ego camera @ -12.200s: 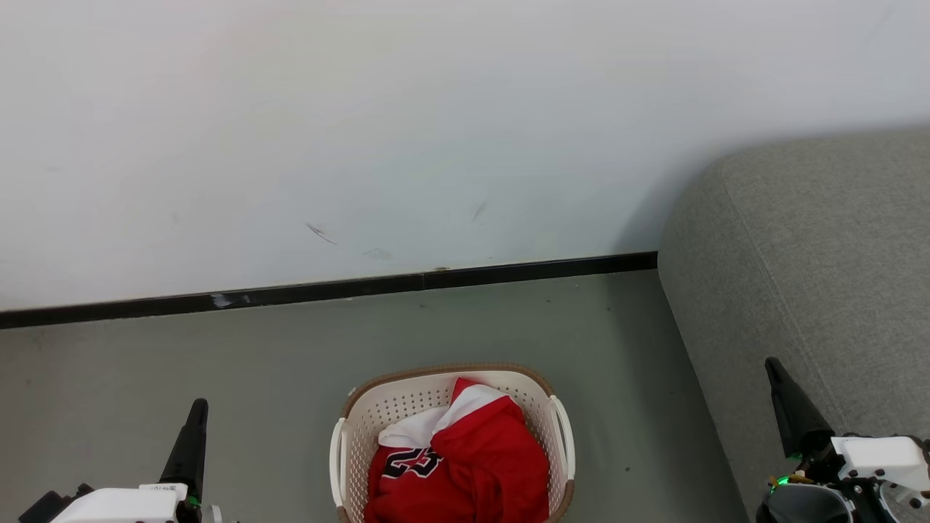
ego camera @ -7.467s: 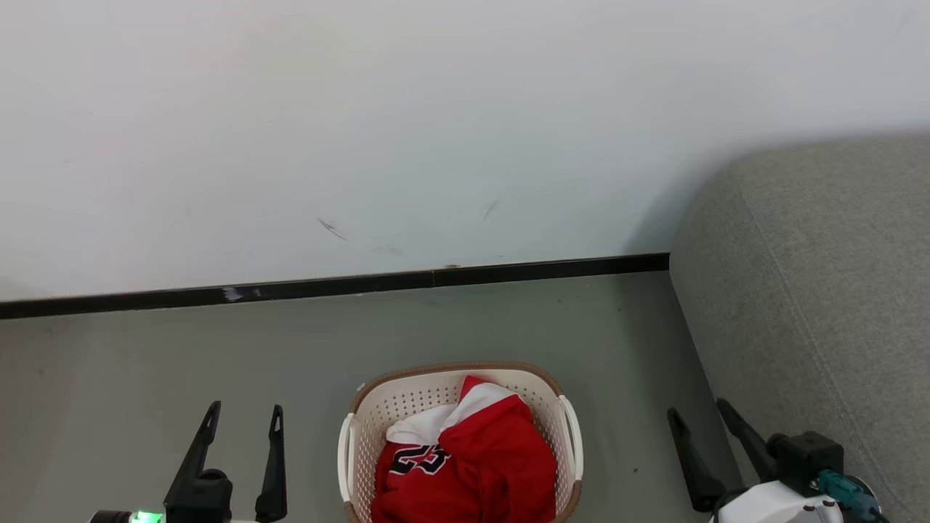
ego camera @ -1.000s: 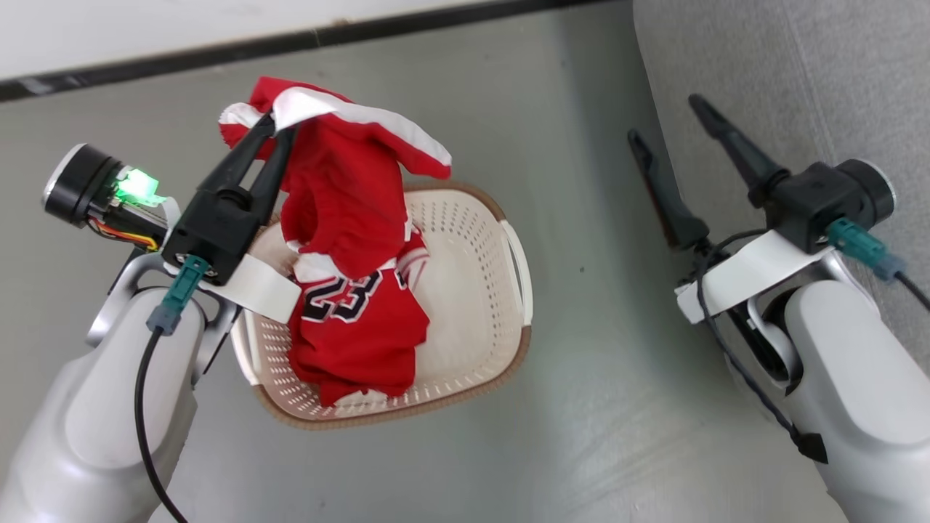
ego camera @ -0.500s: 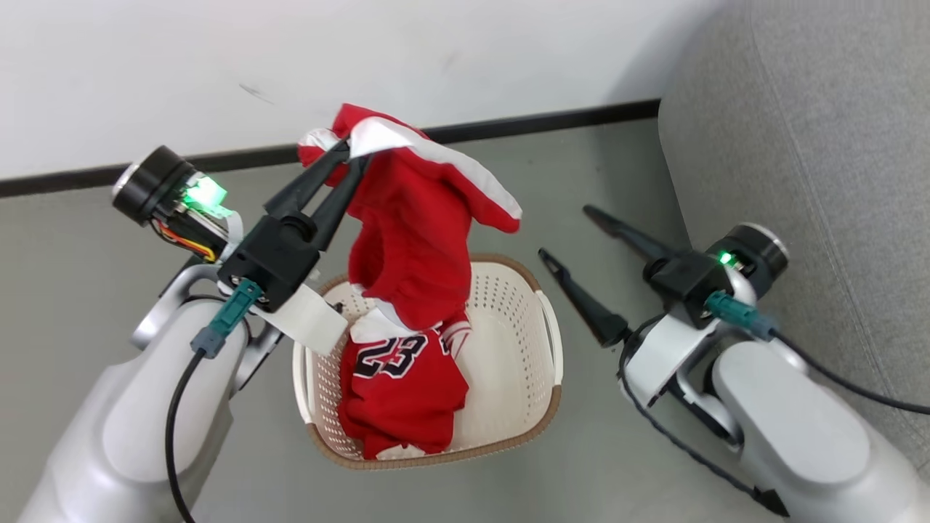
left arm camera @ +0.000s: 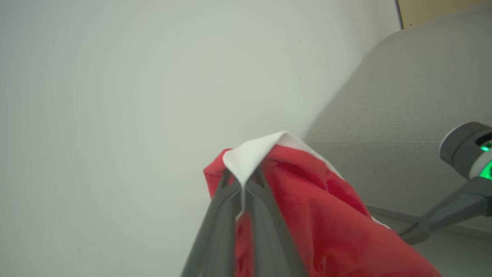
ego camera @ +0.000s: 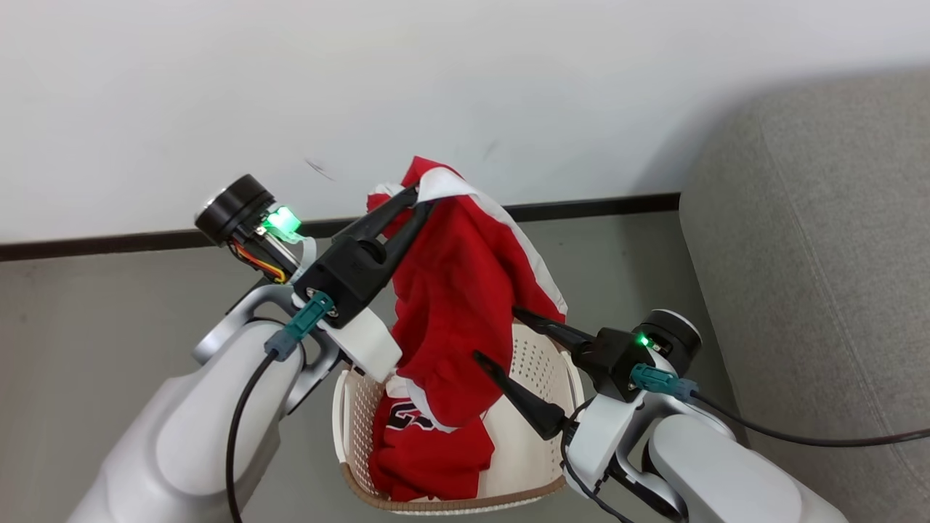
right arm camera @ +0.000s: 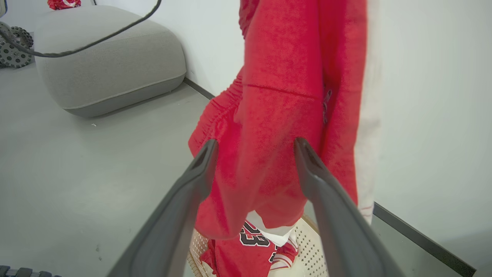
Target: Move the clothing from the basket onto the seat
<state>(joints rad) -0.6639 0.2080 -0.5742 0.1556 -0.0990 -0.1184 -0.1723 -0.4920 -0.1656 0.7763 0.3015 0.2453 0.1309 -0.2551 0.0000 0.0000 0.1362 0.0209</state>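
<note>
Clamped shut: left tool (ego camera: 418, 200) on white trim of red garment (ego camera: 458, 305), dangling above the basket (ego camera: 539, 363). Spread wide: right tool (ego camera: 496, 334), fingers (ego camera: 521, 401) astride that cloth, over the basket. Inside the basket, jersey (ego camera: 429, 454); right of the basket, seat (ego camera: 814, 254).

Left gripper (left arm camera: 243, 182) comes up from bottom centre, both grey fingers pressed together, pinching the white trim (left arm camera: 253, 154) of a red garment (left arm camera: 319, 215). Cloth peaks just above the tips, then drapes down & to the right, out of frame at the bottom. Behind, left & centre: plain pale wall (left arm camera: 115, 115). Right side: grey seat (left arm camera: 403, 111) w/ a seam across it. Lower right: right gripper (left arm camera: 419, 230), one dark finger seen, tip just beside the cloth; green light (left arm camera: 486, 169) on its wrist, blurred.
</note>
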